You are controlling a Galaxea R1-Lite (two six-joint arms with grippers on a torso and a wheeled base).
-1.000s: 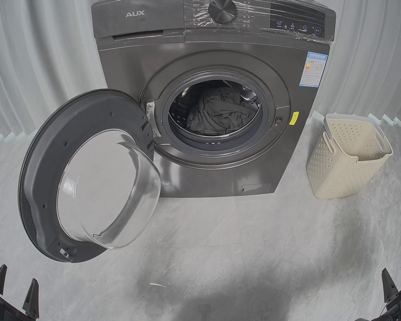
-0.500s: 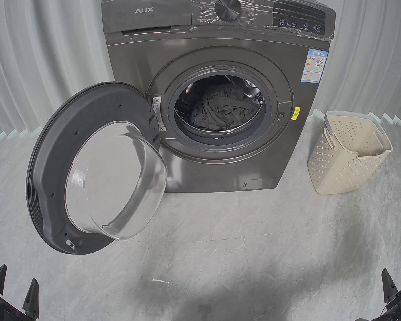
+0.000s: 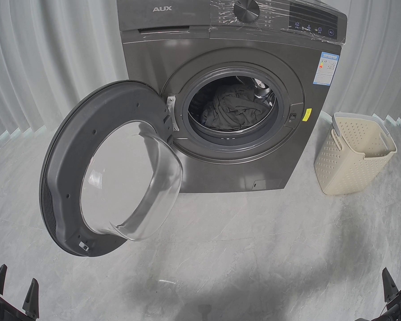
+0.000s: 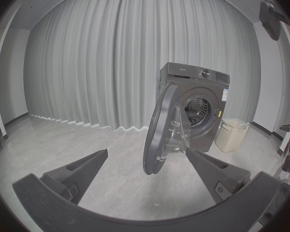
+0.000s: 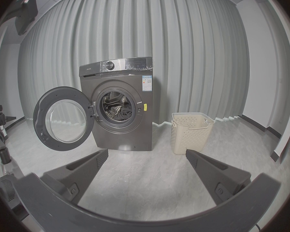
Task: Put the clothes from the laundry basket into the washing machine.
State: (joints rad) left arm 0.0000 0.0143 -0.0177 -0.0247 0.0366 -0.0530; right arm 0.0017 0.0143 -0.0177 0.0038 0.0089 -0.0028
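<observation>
Head view, step: the clothes are lying as a dark heap inside the drum of the washing machine. The laundry basket is standing on the floor just beside the machine, on the robot's right, and is showing no cloth inside. The loading is looking finished.
Head view, next move: the door is hanging wide open toward the robot's left. Shutting it is likely calling for the left arm to come behind its rim and swing it in.
Head view, pincers: the left gripper and the right gripper are sitting low, well apart from everything, with their fingers spread.
Left wrist view, pincer: the left gripper is gaping wide, holding nothing and touching nothing. The door is standing edge-on beyond it.
Left wrist view, task's things: the clothes are showing dark in the drum, with the laundry basket beside the washing machine.
Right wrist view, pincer: the right gripper is likewise standing wide open and empty above bare floor.
Right wrist view, task's things: the laundry basket is standing upright near the washing machine. The clothes are resting inside the drum.
</observation>
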